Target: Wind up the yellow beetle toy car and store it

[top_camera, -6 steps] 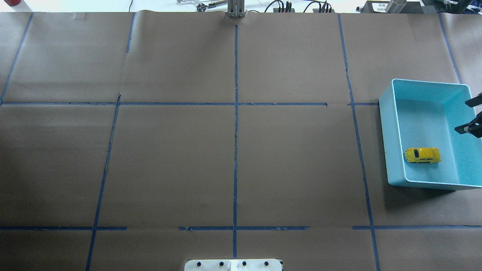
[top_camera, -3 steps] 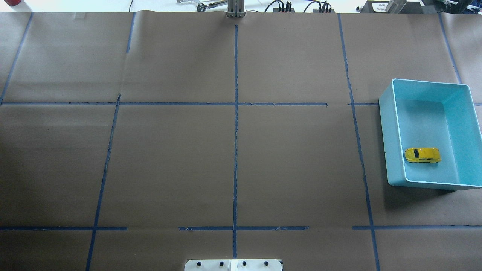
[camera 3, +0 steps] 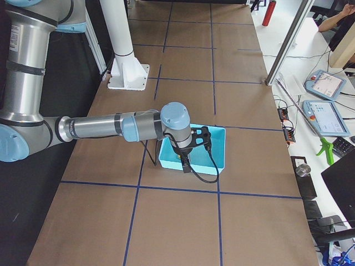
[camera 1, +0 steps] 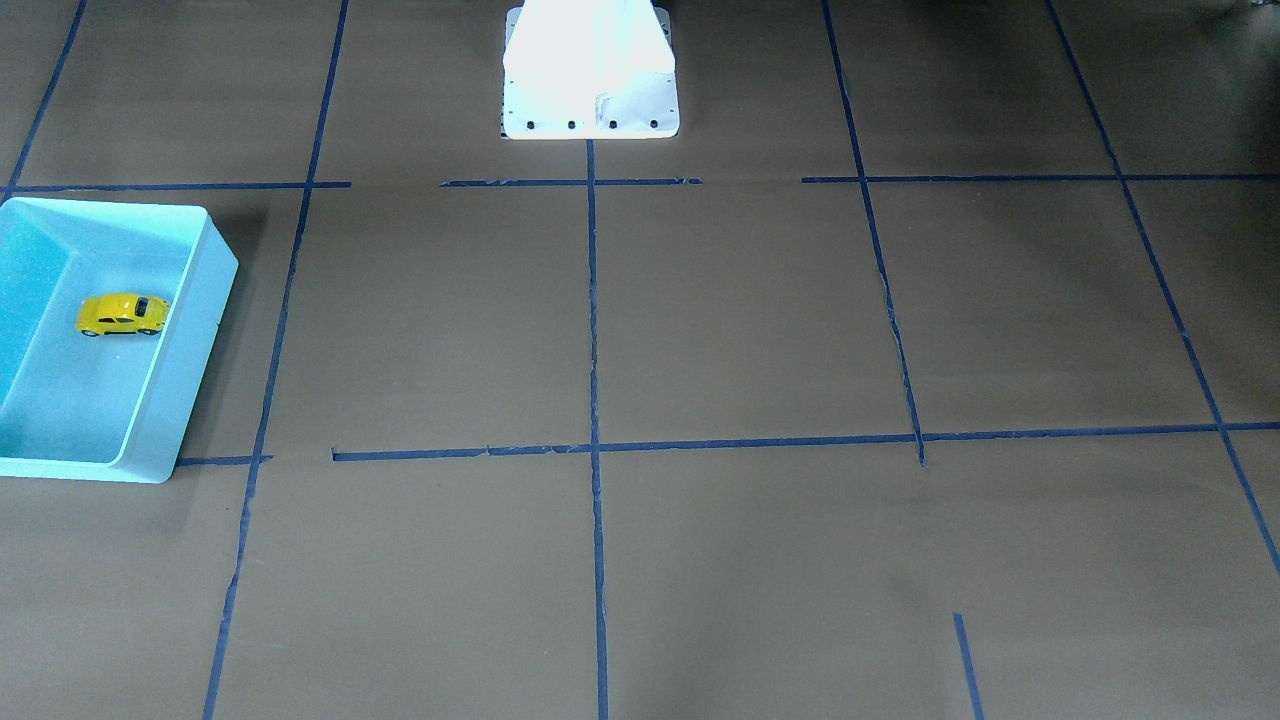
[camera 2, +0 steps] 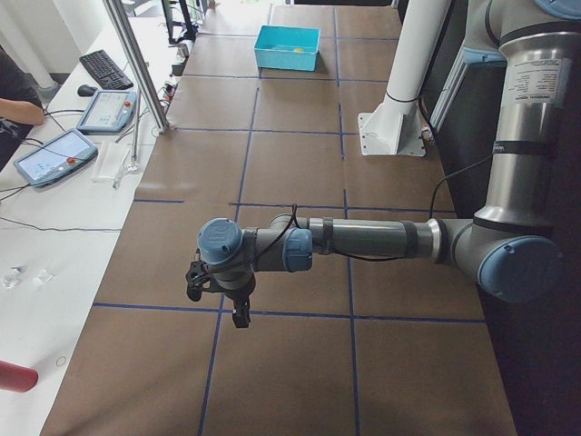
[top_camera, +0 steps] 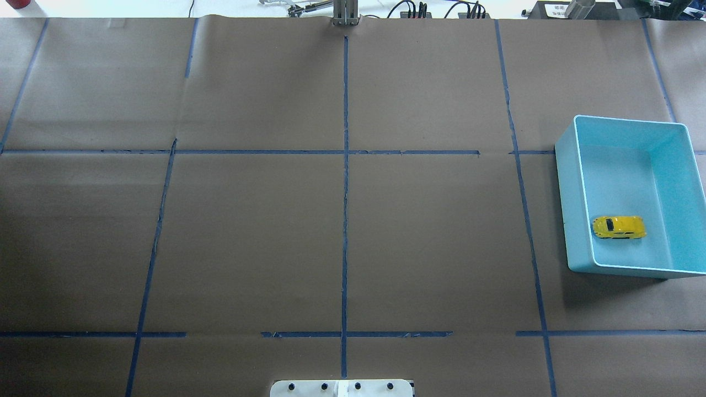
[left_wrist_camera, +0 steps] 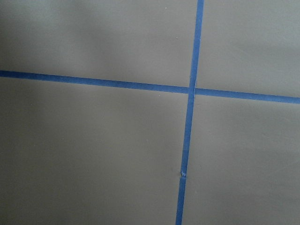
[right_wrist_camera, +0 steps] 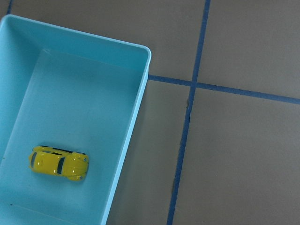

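Observation:
The yellow beetle toy car [top_camera: 619,227] stands on its wheels inside the turquoise bin [top_camera: 573,193] at the table's right side, near the bin's front-left corner. It also shows in the front-facing view [camera 1: 122,313] and the right wrist view [right_wrist_camera: 58,163]. My right gripper [camera 3: 209,138] hangs above the bin [camera 3: 219,160], open. My left gripper [camera 2: 216,307] hovers over bare table far from the bin [camera 2: 286,56]; it is open too.
Brown paper with blue tape lines [top_camera: 345,165] covers the table. The white robot base [camera 1: 590,70] stands at the robot's edge. Tablets and a keyboard [camera 2: 100,68] lie on the side bench beyond the table.
The right gripper's dark fingers, seen at the overhead view's right edge over the bin a second ago, have left that view. The car and bin have not moved.

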You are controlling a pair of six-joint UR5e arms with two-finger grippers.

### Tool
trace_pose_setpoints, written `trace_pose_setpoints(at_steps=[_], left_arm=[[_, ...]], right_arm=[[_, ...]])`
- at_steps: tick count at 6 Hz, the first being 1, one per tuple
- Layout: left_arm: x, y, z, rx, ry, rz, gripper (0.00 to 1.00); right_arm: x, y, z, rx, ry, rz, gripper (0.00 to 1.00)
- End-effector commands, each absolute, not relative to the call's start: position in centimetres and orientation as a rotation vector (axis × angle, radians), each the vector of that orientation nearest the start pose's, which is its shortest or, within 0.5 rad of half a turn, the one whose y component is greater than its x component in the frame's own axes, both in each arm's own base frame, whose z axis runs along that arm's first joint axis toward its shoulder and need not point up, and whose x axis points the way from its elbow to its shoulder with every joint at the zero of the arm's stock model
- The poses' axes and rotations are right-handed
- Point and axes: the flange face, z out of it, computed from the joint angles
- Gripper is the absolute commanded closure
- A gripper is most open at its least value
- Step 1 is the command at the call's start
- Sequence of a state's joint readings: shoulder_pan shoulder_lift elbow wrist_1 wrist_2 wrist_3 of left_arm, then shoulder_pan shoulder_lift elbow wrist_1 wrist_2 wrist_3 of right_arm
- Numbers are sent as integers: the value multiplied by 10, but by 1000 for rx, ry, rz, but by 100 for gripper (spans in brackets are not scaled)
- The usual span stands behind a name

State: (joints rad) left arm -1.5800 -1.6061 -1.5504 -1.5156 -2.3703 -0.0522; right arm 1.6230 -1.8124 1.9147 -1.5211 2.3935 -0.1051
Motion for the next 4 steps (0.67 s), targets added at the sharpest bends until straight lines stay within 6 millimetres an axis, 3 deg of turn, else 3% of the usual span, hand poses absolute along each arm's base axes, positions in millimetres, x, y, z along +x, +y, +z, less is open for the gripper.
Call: trace_pose_setpoints(at_steps=[1,2,4], left_arm=[[-67,-503,655,-55,798,-74,0],[-67,-503,655,-55,798,-74,0],[-67,-503,655,-56,798,-75,0]], right_arm=[[95,-411,630,189,-801,-145,0],[95,-417,648,151,-806,-120,0],[100,-468,611,94,-813,-76,0]])
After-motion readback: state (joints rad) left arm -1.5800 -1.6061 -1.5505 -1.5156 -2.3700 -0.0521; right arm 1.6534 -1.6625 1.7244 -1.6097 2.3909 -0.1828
